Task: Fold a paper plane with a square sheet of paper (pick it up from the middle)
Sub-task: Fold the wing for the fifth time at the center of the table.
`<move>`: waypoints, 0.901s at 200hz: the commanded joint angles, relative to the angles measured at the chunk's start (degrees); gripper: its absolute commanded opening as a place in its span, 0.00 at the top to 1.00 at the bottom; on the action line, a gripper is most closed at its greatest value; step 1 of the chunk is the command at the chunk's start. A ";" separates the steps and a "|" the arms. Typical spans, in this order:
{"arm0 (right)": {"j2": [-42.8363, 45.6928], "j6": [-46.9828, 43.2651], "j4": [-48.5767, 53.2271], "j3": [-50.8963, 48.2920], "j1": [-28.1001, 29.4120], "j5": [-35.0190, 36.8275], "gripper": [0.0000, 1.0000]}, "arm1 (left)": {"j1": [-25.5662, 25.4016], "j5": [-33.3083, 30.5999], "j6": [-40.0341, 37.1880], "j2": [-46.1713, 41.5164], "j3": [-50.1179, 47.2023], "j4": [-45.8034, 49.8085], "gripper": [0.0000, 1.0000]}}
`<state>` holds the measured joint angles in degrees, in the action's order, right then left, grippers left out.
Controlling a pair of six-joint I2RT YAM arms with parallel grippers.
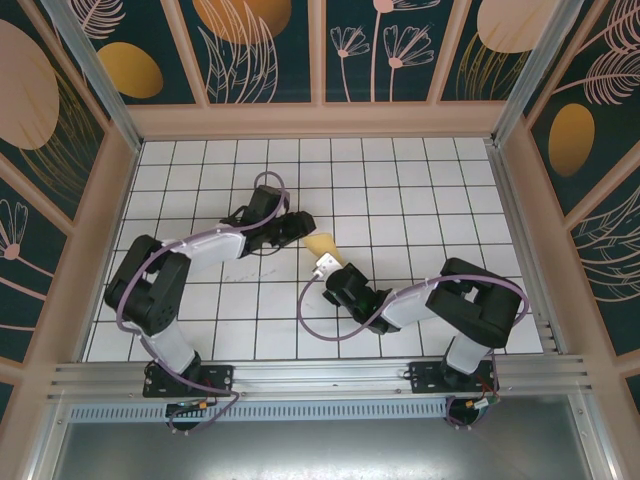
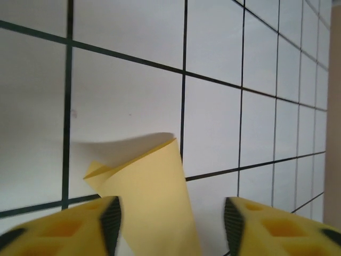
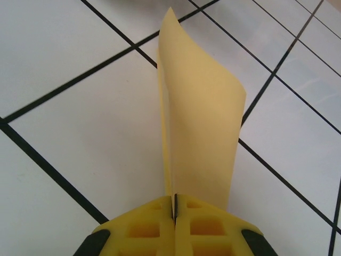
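My right gripper [image 3: 174, 205] is clamped on the square sheet of paper [image 3: 200, 117], jaws pressed together on its near edge. In the right wrist view the folded, pale-yellow sheet runs away from the pinch toward 12 o'clock, one flap bowing off toward 1 o'clock. In the overhead view it sits near the middle of the tiled table [image 1: 420, 190], long axis running roughly from 10 o'clock to 4 o'clock, with my right gripper at the 4 o'clock end. My left gripper [image 1: 296, 226] is just off the 10 o'clock end and its jaws are apart. In the left wrist view its two yellow fingers [image 2: 101, 224] straddle the sheet without touching it, the paper coming up between them toward 12 o'clock and the folded corner poking out at 10 o'clock. So the relation that counts is this: the sheet lies straight ahead of both tools, held at one end and free at the other, and the left arm is the nearer one to the free end. I judge the next move is for the left gripper to close on or press that free part, working against the right's hold. Nothing stands between them — only bare tiles under the paper. The right arm's purple cable [image 1: 303, 310] loops at 7 o'clock of the sheet, well apart. The thin paper may buckle or slip if I pull crookedly.
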<state>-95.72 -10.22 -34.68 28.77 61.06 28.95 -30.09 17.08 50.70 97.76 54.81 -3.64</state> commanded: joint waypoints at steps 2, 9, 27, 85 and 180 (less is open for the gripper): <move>-1.67 -0.06 -3.34 2.13 -0.34 -1.92 1.00 | 0.21 -0.34 2.52 -1.12 -2.59 -0.52 0.38; -2.00 -0.21 -3.65 2.25 -0.36 -2.00 1.00 | 0.23 -0.09 3.60 -0.99 -3.17 -1.27 0.37; -2.47 -0.33 -4.50 2.42 -0.33 -2.20 1.00 | 0.21 1.38 7.04 -0.82 -4.76 -4.40 0.32; -2.51 -0.32 -5.78 2.06 -0.26 -2.25 1.00 | 0.24 6.32 12.13 3.29 -5.47 -10.27 0.41; -3.22 0.70 -4.62 2.68 -0.32 -2.29 1.00 | 0.20 6.99 12.17 4.27 -4.91 -9.45 0.66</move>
<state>-97.69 -10.20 -38.41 30.00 61.06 27.03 -30.00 23.33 62.74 101.65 49.60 -12.69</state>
